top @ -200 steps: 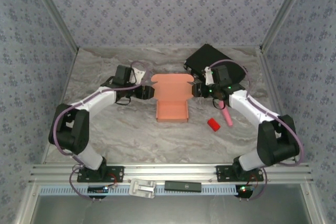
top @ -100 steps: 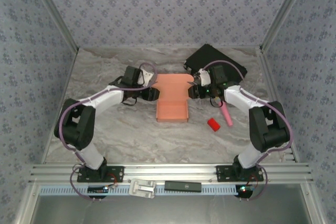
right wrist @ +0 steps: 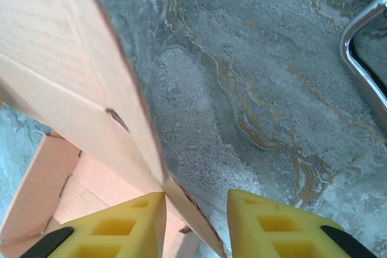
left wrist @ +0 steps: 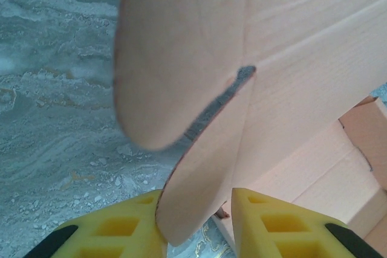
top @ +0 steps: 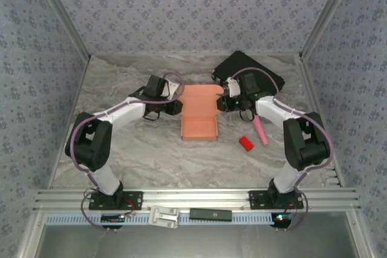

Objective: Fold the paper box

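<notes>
The salmon-orange paper box [top: 199, 116] lies mid-table, its tray part near and its lid panel raised behind it. My left gripper [top: 176, 107] is at the lid's left side and my right gripper [top: 222, 103] at its right side. In the left wrist view a rounded side flap [left wrist: 181, 58] stands up, and its lower lobe sits between the open yellow fingers [left wrist: 121, 231], touching the left one. In the right wrist view the lid's other flap [right wrist: 78, 83] rises edge-on, its corner between the open fingers [right wrist: 269, 222] against the left one.
A black case [top: 249, 69] lies at the back right, just behind my right arm. A pink stick [top: 261, 131] and a small red block [top: 245, 143] lie right of the box. Bare marble table [top: 139, 155] spreads to the front and left.
Both grippers have moved inward against the lid's sides. The lid looks much the same from above.
</notes>
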Motion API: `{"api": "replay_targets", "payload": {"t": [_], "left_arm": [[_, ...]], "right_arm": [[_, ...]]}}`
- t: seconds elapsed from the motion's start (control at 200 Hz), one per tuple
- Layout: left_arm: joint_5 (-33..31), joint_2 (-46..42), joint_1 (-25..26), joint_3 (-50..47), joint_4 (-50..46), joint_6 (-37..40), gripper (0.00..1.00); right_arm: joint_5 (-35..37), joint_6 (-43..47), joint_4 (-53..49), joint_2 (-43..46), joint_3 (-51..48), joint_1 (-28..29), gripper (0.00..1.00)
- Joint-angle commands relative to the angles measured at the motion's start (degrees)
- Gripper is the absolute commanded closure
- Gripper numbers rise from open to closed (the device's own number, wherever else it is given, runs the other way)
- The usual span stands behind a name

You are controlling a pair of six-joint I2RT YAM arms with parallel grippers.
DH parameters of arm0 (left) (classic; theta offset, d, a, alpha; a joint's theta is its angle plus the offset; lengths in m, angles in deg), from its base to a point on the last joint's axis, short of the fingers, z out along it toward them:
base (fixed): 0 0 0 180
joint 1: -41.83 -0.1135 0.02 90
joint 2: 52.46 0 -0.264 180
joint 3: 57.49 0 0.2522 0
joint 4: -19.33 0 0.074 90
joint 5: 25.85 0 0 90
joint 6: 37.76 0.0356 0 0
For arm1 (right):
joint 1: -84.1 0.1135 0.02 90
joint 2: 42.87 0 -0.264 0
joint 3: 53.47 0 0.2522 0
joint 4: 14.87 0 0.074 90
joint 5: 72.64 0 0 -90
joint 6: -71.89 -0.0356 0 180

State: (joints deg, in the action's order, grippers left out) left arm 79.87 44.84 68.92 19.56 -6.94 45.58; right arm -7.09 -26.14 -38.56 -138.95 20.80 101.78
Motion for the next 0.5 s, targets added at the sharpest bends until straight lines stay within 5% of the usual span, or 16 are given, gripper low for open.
{"api": "replay_targets", "payload": {"t": [0.0, 0.225, 0.495], "left_arm": [[-2.9, 0.1, 0.7, 1.7, -1.4, -0.8, 0.76], [-8.8, -1.0, 2.1, 1.1, -1.0, -5.9, 1.0], [-19.3, -3.8, 7.0, -1.2, 1.4, -12.0, 1.0]], "right_arm": [[1.6, 0.0, 0.4, -0.4, 1.5, 1.1, 0.79], [9.1, -0.9, -0.7, 0.7, 1.2, 4.5, 0.98], [23.2, -6.8, 1.4, 4.2, -1.9, 10.9, 1.0]]}}
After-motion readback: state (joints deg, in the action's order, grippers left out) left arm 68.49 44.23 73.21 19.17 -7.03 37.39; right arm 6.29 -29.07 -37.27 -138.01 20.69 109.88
